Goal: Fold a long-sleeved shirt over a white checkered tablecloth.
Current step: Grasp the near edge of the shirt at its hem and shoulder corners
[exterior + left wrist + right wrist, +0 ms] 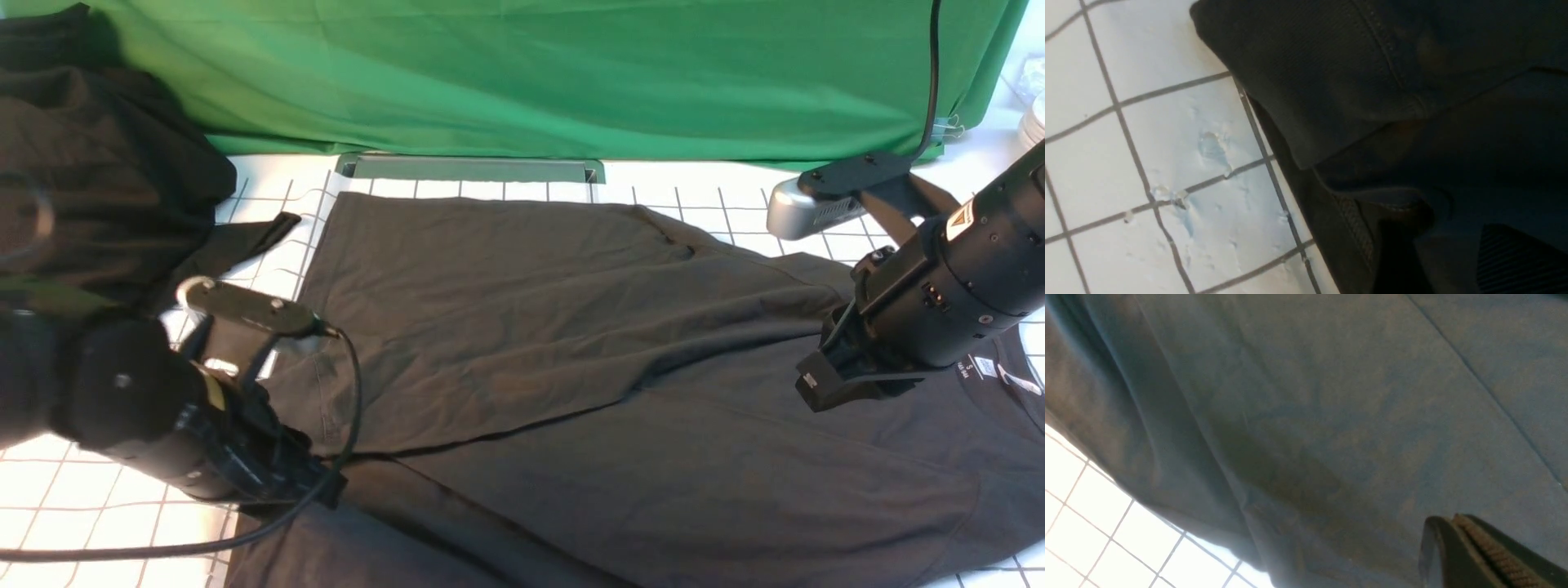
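The long-sleeved shirt (571, 367) lies spread on the white checkered tablecloth (82, 490), with its far part folded over toward the front and its white neck label (986, 367) at the right. My left gripper (322, 482) is low at the shirt's left edge. In the left wrist view its fingers (1515, 261) stand apart over the dark cloth (1351, 73) beside the hem, next to bare tablecloth (1167, 143). My right gripper (812, 388) hovers over the shirt near the collar. Its fingers (1478, 543) are pressed together above the fabric (1310, 416), with nothing between them.
A heap of plain black cloth (90, 163) sits at the back left, partly over the tablecloth. A green fabric backdrop (531, 73) closes the far side, with a grey slot (469, 167) at its foot. A black cable (351, 425) loops from my left arm across the shirt's edge.
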### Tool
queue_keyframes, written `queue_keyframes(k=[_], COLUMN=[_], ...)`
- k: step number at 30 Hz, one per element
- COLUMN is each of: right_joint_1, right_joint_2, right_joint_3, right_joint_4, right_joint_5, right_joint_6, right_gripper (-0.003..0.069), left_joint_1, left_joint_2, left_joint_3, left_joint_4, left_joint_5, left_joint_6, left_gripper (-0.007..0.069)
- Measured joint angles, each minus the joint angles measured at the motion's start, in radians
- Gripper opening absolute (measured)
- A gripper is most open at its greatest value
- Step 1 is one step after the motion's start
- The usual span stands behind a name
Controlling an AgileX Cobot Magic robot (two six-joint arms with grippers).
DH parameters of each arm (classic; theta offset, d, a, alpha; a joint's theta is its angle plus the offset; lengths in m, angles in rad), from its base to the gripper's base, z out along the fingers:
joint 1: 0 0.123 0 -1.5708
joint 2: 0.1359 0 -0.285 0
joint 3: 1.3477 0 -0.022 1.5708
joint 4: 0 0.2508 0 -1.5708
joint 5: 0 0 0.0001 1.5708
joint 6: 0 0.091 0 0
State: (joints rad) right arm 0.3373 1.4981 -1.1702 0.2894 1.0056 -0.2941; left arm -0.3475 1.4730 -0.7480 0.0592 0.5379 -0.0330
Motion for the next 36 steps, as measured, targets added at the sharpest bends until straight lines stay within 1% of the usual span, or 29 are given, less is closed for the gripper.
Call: queue_keyframes(k=[1,2,3,4,6,9,12,13,15,16,17,18,19,20,22,24,26,29,32,36], right_joint_1=[0.000,0.000,0.000,0.000,0.000,0.000,0.000,0.000,0.000,0.000,0.000,0.000,0.000,0.000,0.000,0.000,0.000,0.000,0.000,0.000], right_joint_2=[0.000,0.000,0.000,0.000,0.000,0.000,0.000,0.000,0.000,0.000,0.000,0.000,0.000,0.000,0.000,0.000,0.000,0.000,0.000,0.000], right_joint_3=[0.000,0.000,0.000,0.000,0.000,0.000,0.000,0.000,0.000,0.000,0.000,0.000,0.000,0.000,0.000,0.000,0.000,0.000,0.000,0.000], right_joint_4=[0.000,0.000,0.000,0.000,0.000,0.000,0.000,0.000,0.000,0.000,0.000,0.000,0.000,0.000,0.000,0.000,0.000,0.000,0.000,0.000], right_joint_5=[0.000,0.000,0.000,0.000,0.000,0.000,0.000,0.000,0.000,0.000,0.000,0.000,0.000,0.000,0.000,0.002,0.004,0.004,0.005,0.004], right_joint_6=[-0.001,-0.001,-0.001,-0.001,-0.001,-0.001,-0.001,-0.001,-0.001,-0.001,-0.001,-0.001,-0.001,-0.001,-0.001,-0.001,-0.001,-0.001,-0.001,-0.001], right_gripper=[0.0010,0.0010,0.0010,0.0010,0.0010,0.0010,0.0010,0.0010,0.0010,0.0010,0.0010,0.0010,0.0010,0.0010,0.0010,0.0010,0.0013,0.0015,0.0019,0.0019], left_joint_1=[0.000,0.000,0.000,0.000,0.000,0.000,0.000,0.000,0.000,0.000,0.000,0.000,0.000,0.000,0.000,0.000,0.000,0.000,0.000,0.000], left_joint_2=[0.027,0.047,0.051,0.078,0.102,0.117,0.120,0.120,0.120,0.120,0.120,0.120,0.120,0.120,0.115,0.104,0.060,-0.008,-0.102,-0.161], left_joint_3=[0.000,0.001,0.002,0.004,0.006,0.007,0.007,0.007,0.007,0.007,0.007,0.007,0.007,0.007,0.006,0.006,0.006,0.006,0.006,0.006], left_joint_4=[0.007,0.010,0.010,0.012,0.013,0.013,0.008,0.007,0.006,0.005,0.003,-0.005,-0.020,-0.028,-0.050,-0.065,-0.090,-0.098,-0.105,-0.104], left_joint_5=[-0.015,-0.023,-0.023,-0.037,-0.062,-0.096,-0.121,-0.123,-0.116,-0.103,-0.100,-0.081,-0.061,-0.051,-0.013,0.021,0.115,0.175,0.223,0.242], left_joint_6=[0.000,0.000,0.000,0.000,0.000,0.000,0.006,0.009,0.010,0.011,0.011,0.011,0.011,0.012,0.013,0.013,0.015,0.019,0.019,0.027], left_gripper=[0.0379,0.0423,0.0430,0.0482,0.0517,0.0516,0.0472,0.0432,0.0335,0.0249,0.0249,0.0143,0.0078,0.0051,0.0025,0.0022,0.0022,0.0022,0.0022,0.0022])
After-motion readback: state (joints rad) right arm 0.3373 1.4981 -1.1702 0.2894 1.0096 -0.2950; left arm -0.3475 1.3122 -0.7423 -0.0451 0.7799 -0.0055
